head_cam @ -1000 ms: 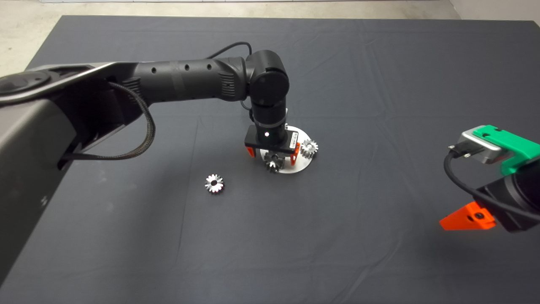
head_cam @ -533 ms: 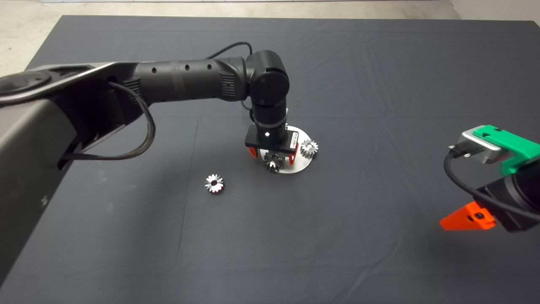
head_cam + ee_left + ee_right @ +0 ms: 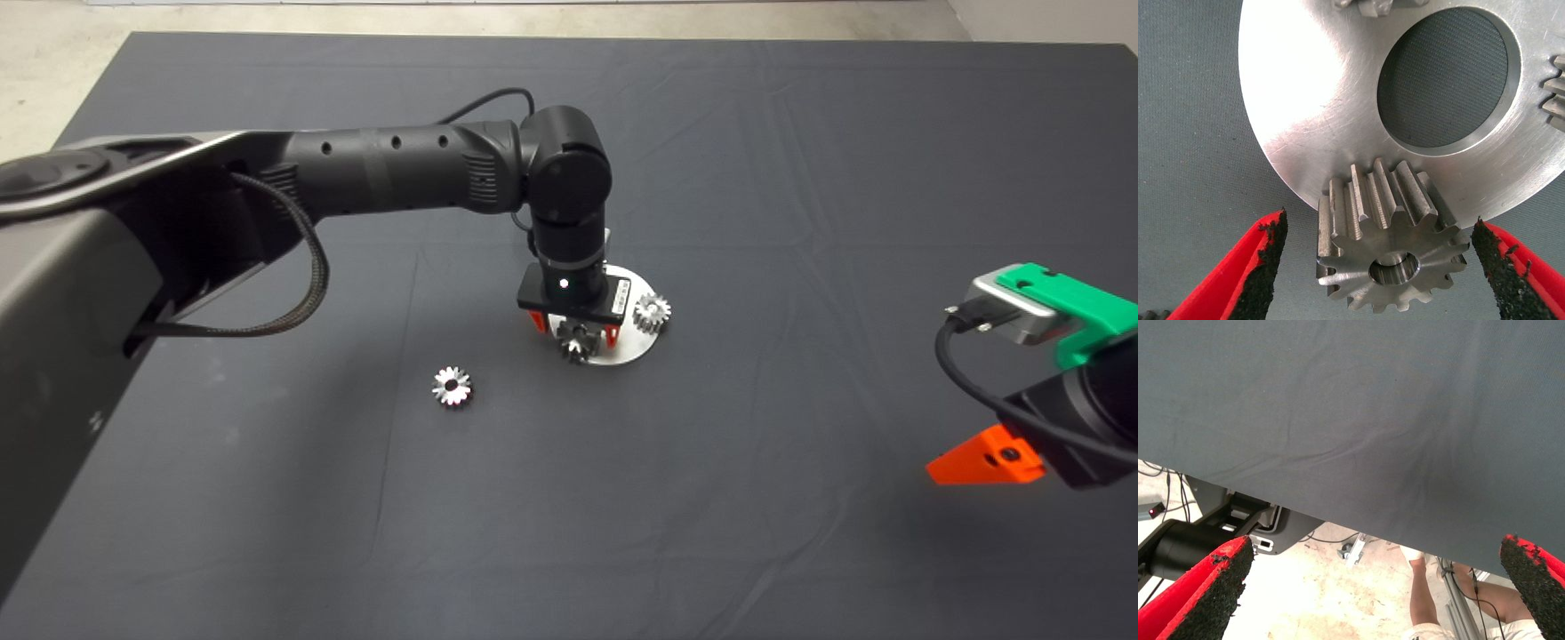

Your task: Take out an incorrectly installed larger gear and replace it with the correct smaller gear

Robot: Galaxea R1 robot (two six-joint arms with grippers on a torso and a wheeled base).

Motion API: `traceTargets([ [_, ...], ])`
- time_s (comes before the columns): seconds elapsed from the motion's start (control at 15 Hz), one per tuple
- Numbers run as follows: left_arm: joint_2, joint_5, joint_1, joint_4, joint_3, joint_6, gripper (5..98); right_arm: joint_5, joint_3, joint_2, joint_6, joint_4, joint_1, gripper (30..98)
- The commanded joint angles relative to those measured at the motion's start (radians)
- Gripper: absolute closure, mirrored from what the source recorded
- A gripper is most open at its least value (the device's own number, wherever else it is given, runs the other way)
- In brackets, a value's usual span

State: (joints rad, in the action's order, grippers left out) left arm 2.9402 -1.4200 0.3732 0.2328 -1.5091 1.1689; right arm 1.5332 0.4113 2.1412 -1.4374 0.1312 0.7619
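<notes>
On the mat's left lies a loose smaller gear (image 3: 452, 386), well apart from the round steel plate (image 3: 633, 348). At mid-tabletop the left hand (image 3: 575, 332) straddles the larger gear (image 3: 1388, 263) at the plate's rim, fingers (image 3: 1261, 267) open, not touching. Far right, the right hand (image 3: 1371, 600) waits open.

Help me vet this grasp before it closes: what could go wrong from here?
1. The left end effector's open fingers straddle the larger gear without touching it. The pads would meet tooth tips, so the grip may slip.
2. That gear sits at the steel plate's edge, so lifting it may drag or tip the plate.
3. A neighbouring gear stands near one finger and could get knocked.
The right end effector waits, open, off to the side.
</notes>
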Motion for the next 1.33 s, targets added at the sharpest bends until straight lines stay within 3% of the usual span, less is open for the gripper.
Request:
traceTargets([
  [0.0,0.006,-0.002,0.006,0.000,0.014,-0.005,33.0,0.110,-0.004,0.000,-0.003,0.034,0.014,30.8],
  [0.27,0.007,0.000,0.007,0.000,0.012,-0.005,38.5,0.110,-0.004,0.000,-0.003,0.034,0.014,30.8],
  [1.27,0.007,0.012,-0.007,0.000,0.020,-0.034,43.3,0.110,-0.005,-0.002,-0.003,0.034,0.013,30.8],
])
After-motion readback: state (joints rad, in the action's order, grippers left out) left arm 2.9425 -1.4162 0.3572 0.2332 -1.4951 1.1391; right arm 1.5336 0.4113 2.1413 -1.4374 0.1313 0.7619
